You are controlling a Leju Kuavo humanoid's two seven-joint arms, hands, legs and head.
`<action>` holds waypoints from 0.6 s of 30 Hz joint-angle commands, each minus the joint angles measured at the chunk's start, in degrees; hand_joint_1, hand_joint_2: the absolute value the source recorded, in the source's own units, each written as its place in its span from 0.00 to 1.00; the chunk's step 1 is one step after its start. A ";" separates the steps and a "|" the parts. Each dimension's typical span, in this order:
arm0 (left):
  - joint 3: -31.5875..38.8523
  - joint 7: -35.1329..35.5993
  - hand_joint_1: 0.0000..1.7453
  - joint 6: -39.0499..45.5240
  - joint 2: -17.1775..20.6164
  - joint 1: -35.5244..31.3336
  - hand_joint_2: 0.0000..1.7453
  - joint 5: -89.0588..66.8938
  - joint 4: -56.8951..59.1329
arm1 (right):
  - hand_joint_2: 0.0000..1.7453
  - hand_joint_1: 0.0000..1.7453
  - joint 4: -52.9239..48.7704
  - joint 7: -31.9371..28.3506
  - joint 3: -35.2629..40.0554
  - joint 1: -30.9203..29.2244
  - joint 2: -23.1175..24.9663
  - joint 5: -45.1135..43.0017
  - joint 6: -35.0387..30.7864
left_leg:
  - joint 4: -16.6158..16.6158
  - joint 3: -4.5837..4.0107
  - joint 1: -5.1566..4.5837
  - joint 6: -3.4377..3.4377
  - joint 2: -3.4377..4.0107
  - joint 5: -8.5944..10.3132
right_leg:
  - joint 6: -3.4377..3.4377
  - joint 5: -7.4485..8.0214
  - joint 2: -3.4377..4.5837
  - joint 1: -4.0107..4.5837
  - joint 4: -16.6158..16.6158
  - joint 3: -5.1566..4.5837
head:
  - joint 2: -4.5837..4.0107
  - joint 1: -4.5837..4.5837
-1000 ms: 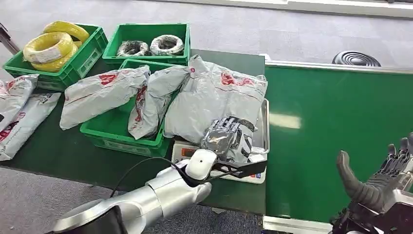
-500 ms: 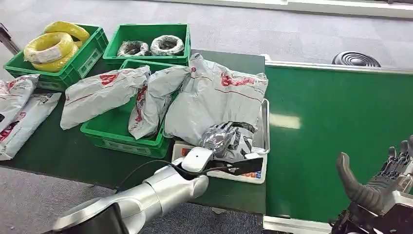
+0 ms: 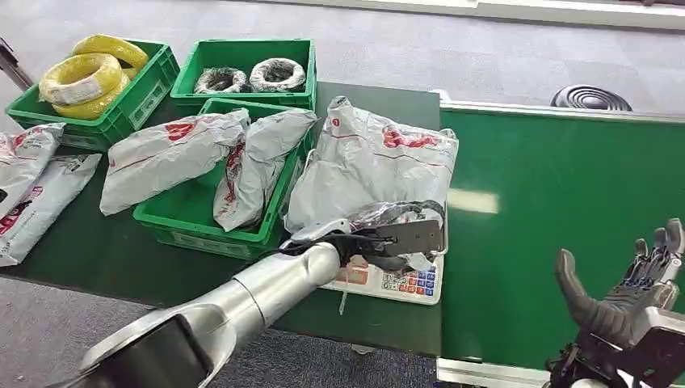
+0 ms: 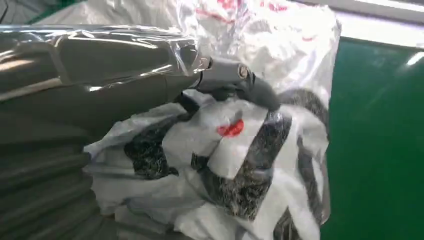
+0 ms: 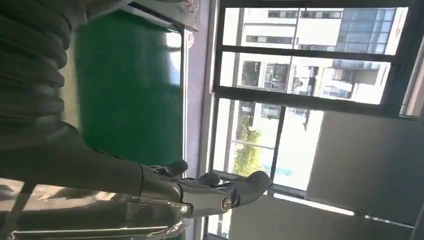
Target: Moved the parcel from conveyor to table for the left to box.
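Observation:
The grey parcel [image 3: 380, 162] with red print lies on a white scale [image 3: 400, 283] at the table's right end, beside the green conveyor belt [image 3: 549, 210]. My left hand [image 3: 396, 237] grips the parcel's near edge. In the left wrist view a finger [image 4: 230, 80] presses onto the crumpled bag [image 4: 240, 165]. My right hand [image 3: 630, 295] hovers at the conveyor's near edge with its fingers apart and nothing in it. The right wrist view shows the same hand [image 5: 200, 192] empty.
A green crate [image 3: 190, 214] left of the scale holds two grey parcels [image 3: 165, 153] [image 3: 254, 166]. Behind it stand a crate with yellow coils [image 3: 81, 77] and a crate [image 3: 250, 52] with dark coils. More parcels [image 3: 32, 186] lie at the dark table's [image 3: 105, 250] left end.
My left hand has turned and closed on the parcel's near edge. The parcel has slid right, off the green crate. The right hand has barely moved.

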 commanded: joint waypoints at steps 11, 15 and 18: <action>16.11 0.54 0.90 -1.92 1.30 0.20 1.00 -3.45 -12.17 | 1.00 0.00 3.88 1.77 -1.22 -1.62 -0.95 0.54 0.69 | -0.04 0.00 0.00 0.00 0.14 0.01 | -0.03 0.06 0.12 0.01 -0.05 -0.02 | 0.00 0.00; 16.56 0.18 0.92 -1.67 1.20 0.96 1.00 -4.03 -11.63 | 1.00 0.00 3.54 1.85 -1.12 -1.05 -0.63 0.67 0.75 | -0.14 0.08 0.01 -0.01 0.13 0.06 | -0.06 0.10 0.09 0.03 -0.15 0.05 | 0.00 0.00; 18.01 -0.17 0.95 -0.84 0.83 1.11 1.00 -4.19 -11.46 | 1.00 0.00 3.27 1.99 -1.30 -1.06 -0.45 0.95 0.96 | -0.04 0.02 0.02 -0.01 0.05 0.01 | -0.03 0.03 0.04 0.03 -0.05 0.00 | 0.00 0.02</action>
